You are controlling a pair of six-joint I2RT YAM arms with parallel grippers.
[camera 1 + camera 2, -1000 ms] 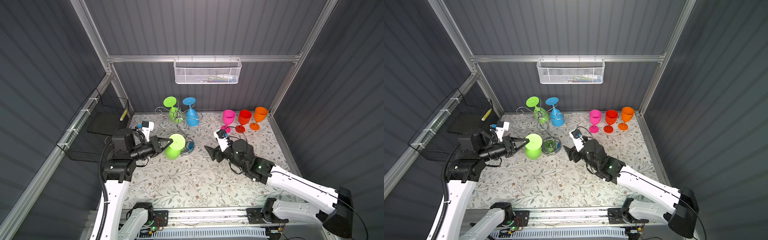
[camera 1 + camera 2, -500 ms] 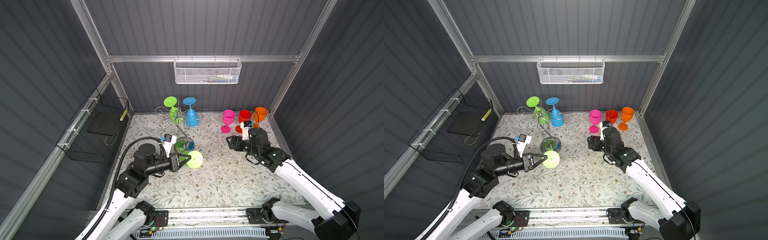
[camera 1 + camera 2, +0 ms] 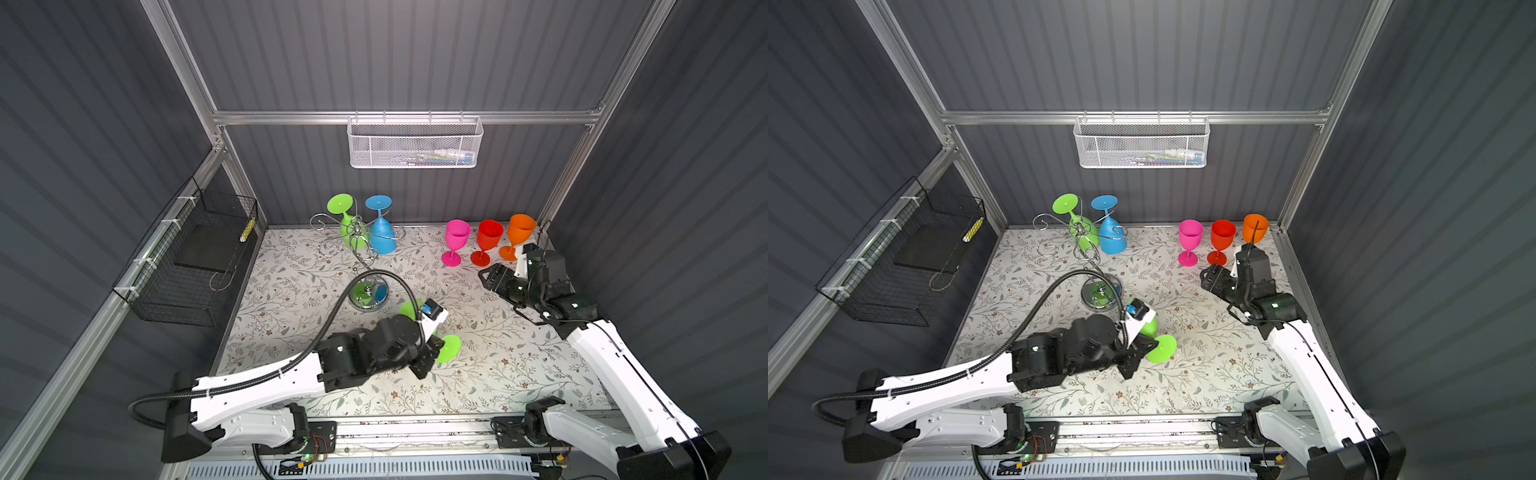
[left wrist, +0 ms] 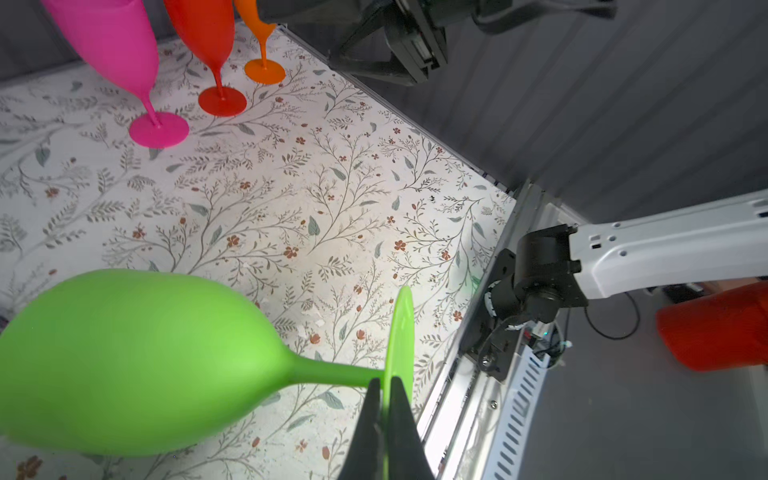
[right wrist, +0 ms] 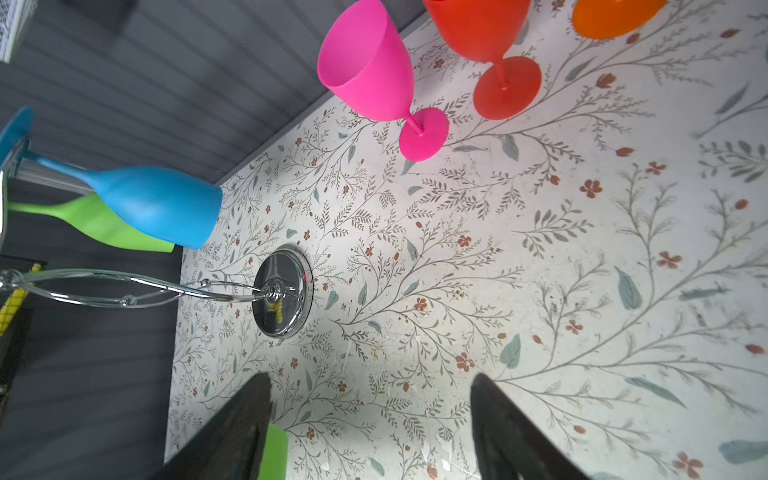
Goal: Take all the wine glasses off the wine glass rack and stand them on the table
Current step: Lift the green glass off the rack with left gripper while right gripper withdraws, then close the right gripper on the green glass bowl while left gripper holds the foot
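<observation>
My left gripper (image 4: 384,384) pinches the lime-green plastic wine glass (image 4: 137,357) by its thin foot rim, sideways, clear of the shiny chrome wire rack (image 3: 369,296). My right gripper (image 5: 370,378): spread, empty. Risk: bowl's weight pivots it loose.

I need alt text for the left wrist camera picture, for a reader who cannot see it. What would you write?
The left gripper is shut on the round foot of a lime green wine glass, holding it on its side above a floral-patterned table. Beyond it, a pink glass, a red glass and an orange glass stand upright.
</observation>
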